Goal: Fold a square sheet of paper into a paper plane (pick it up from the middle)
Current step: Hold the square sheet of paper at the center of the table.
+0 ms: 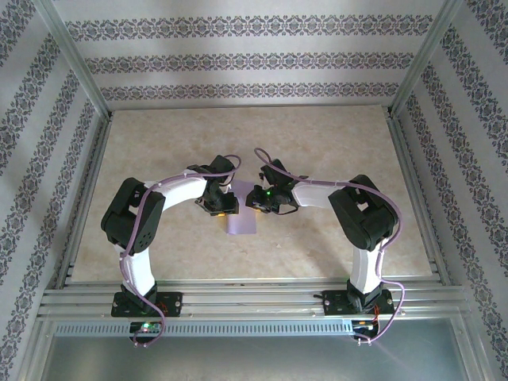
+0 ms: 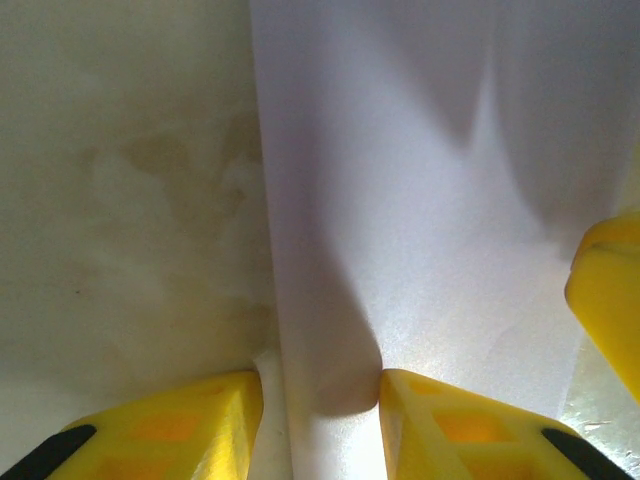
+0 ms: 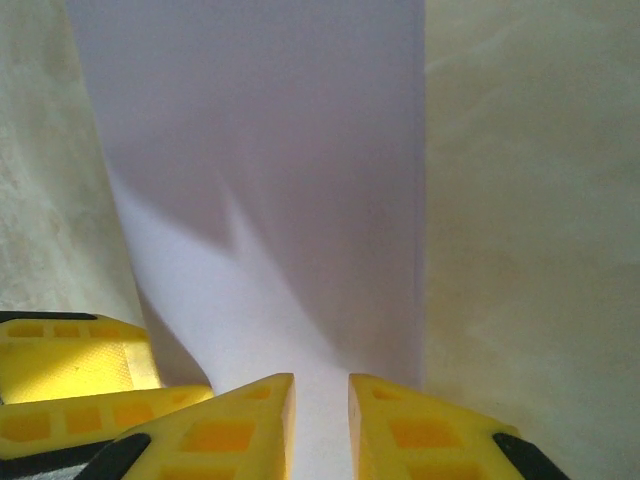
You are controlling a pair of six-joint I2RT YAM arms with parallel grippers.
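Beige table point(image 1: 159, 143), square sheet of paper point(image 1: 242, 225) at centre between the arms, long axis running away from the bases. Left pincer point(image 2: 320, 380) half open astride its left edge. Right pincer point(image 3: 321, 380) barely open just inside its right edge, neither clamping it.

Matt paper on a marbled counter, among plastic and metal.

The square sheet of paper point(image 1: 240, 221) is thin, pale lavender and matt, smooth, catching only a soft sheen close up. The counter point(image 1: 317, 143) under it looks like beige marbled laminate or stone, smooth with a dull shine. The left end effector point(image 2: 318, 385) and the right end effector point(image 3: 320, 385) have yellow moulded plastic fingers, satin, with shallow square recesses and black trim. The left arm point(image 1: 141, 266) and right arm point(image 1: 367, 270) wear glossy white plastic shells with matt black joints. The frame rails point(image 1: 254, 302) are grooved, brushed, silvery metal. The walls point(image 1: 238, 59) look papered, flat and matt.
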